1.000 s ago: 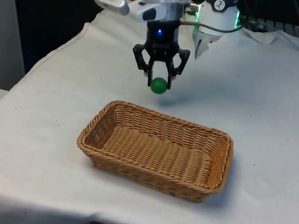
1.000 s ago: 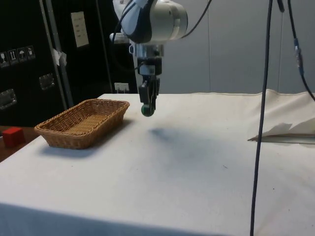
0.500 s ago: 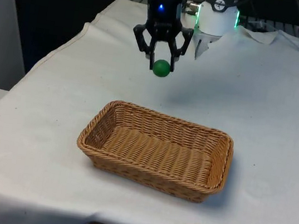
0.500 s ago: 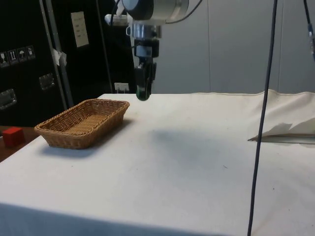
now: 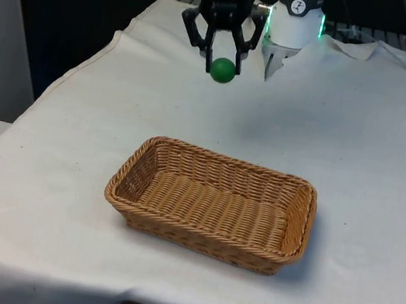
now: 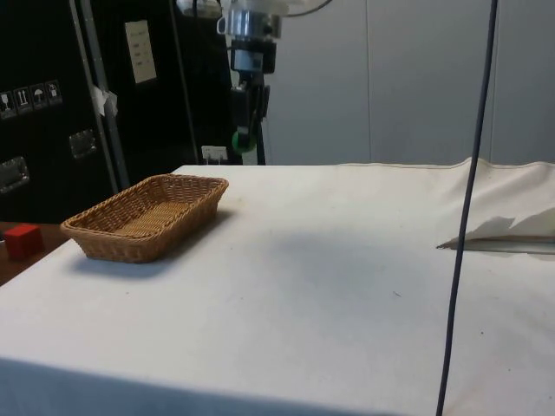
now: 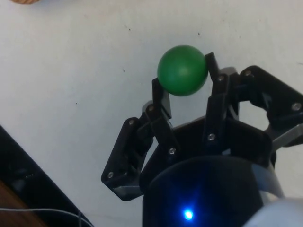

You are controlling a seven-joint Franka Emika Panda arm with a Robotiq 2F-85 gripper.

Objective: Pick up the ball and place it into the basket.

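Gripper (image 5: 223, 54) clamped on green ball (image 5: 223, 70), held high above white tablecloth (image 5: 357, 144), beyond wicker basket's (image 5: 211, 203) far rim, well apart from it. Fingertips (image 7: 161, 92) pressed against ball's sides. Basket resting on cloth near front edge. Dark cabinets (image 6: 52, 104) behind basket, red block (image 6: 22, 240) beside it, black cable (image 6: 468, 199) hanging nearby.

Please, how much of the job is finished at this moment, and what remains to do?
Done: the green ball is picked up; the gripper is shut on it, high above the white cloth.
In hand: carrying it. In the side view the ball hangs beyond the basket's far end, not above it.
Left: bring it over the basket, which holds nothing, and release.
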